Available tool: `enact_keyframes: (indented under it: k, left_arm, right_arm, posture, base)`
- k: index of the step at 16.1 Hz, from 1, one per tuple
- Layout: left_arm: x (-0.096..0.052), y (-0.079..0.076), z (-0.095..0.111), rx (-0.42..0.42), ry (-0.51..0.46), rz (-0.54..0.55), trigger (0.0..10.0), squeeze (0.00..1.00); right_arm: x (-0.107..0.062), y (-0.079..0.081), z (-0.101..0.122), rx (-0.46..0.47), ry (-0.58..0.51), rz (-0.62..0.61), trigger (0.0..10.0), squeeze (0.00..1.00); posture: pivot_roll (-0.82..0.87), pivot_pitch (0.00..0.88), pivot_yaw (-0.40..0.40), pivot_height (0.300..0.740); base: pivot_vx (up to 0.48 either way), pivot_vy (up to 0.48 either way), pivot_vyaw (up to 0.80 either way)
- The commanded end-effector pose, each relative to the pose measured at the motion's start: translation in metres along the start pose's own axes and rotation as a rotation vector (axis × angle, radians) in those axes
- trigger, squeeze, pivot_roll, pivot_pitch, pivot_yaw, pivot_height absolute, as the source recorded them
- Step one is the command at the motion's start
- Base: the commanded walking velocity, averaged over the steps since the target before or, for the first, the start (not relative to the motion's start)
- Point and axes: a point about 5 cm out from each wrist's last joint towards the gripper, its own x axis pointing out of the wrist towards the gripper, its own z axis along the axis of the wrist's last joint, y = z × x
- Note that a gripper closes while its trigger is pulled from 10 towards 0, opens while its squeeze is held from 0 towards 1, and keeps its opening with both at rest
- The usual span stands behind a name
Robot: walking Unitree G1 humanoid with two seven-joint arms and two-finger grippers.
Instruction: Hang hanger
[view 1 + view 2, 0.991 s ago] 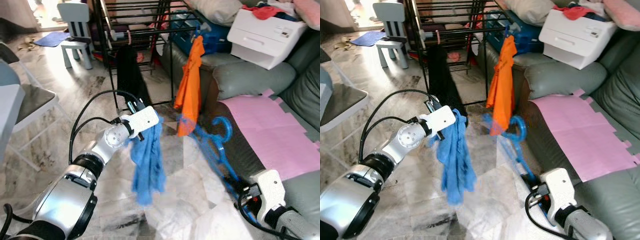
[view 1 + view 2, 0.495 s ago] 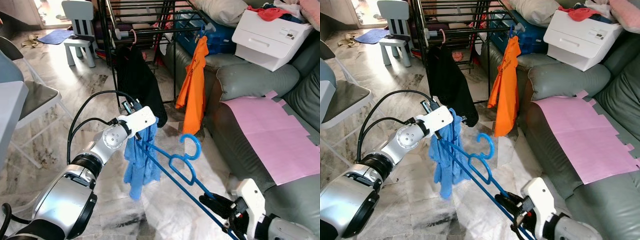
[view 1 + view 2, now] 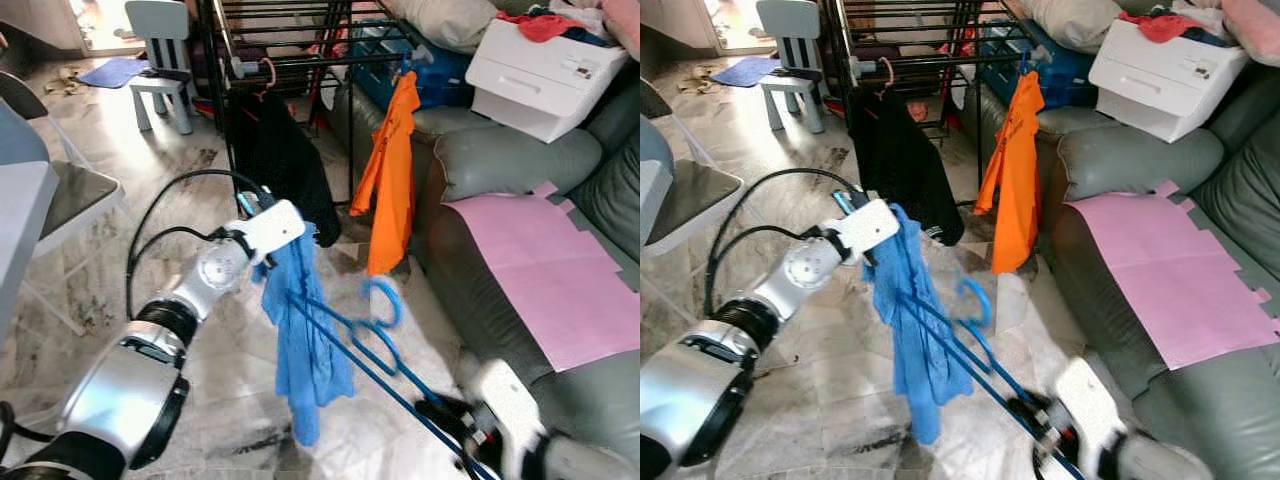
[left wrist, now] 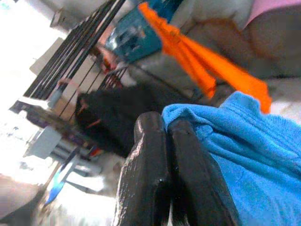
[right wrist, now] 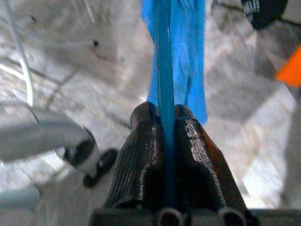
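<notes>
We are pinching the blue garment [image 3: 305, 340] in our closed left gripper [image 4: 169, 136]; our right gripper [image 5: 165, 117], at five o'clock, is clamping the blue hanger [image 3: 370, 335], its end in front of the garment.

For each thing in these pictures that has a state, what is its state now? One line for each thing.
Left gripper: shut on the blue cloth.
Right gripper: shut on the blue hanger.
Blue cloth: hanging down from the left gripper, above the floor.
Blue hanger: held tilted, one end in front of the cloth, hook free.
Orange shirt: hanging on the drying rack.
Black garment: hanging on the rack.
Drying rack: standing, unfolded.
</notes>
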Motion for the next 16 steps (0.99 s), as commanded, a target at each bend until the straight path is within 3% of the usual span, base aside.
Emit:
enact_keyframes:
  k: [1,2,4,8,9,13,16]
  left_arm:
    - [0.003,0.013,0.005,0.013,-0.006,0.04,10.0,0.0]
    - [0.002,0.014,0.003,0.026,0.006,0.041,10.0,0.0]
    - [0.002,0.013,0.005,-0.025,-0.008,0.008,10.0,0.0]
    - [0.004,0.005,0.017,-0.023,-0.093,-0.066,10.0,0.0]
    - [0.004,0.005,0.016,-0.024,-0.092,-0.064,10.0,0.0]
    - [0.004,0.006,0.015,-0.039,-0.089,-0.059,10.0,0.0]
    - [0.004,0.004,0.02,-0.064,-0.131,-0.085,10.0,0.0]
  right_arm:
    - [-0.005,-0.008,-0.002,-0.023,0.008,-0.053,10.0,0.0]
    - [-0.01,-0.024,-0.008,-0.069,0.041,-0.181,10.0,0.0]
    - [-0.013,-0.035,-0.002,-0.103,0.005,-0.24,10.0,0.0]
    - [-0.009,-0.047,0.006,-0.135,-0.073,-0.346,10.0,0.0]
    - [-0.006,-0.045,0.008,-0.073,-0.123,-0.345,10.0,0.0]
    - [-0.006,-0.035,0.002,-0.143,-0.093,-0.221,10.0,0.0]
    - [-0.004,-0.026,-0.007,-0.136,-0.037,-0.121,10.0,0.0]
  posture:
    - [0.03,0.0,-0.025,0.74]
    - [0.02,0.0,-0.021,0.74]
    - [0.02,0.0,-0.017,0.74]
    - [0.03,0.0,-0.02,0.74]
    - [0.03,0.0,-0.022,0.74]
    - [0.03,0.0,-0.022,0.74]
    - [0.02,0.0,-0.021,0.74]
  base:
    - [0.0,0.0,0.0]
    - [0.0,0.0,0.0]
    - [0.0,0.0,0.0]
    - [0.0,0.0,0.0]
    - [0.0,0.0,0.0]
    - [0.0,0.0,0.0]
    - [0.0,0.0,0.0]
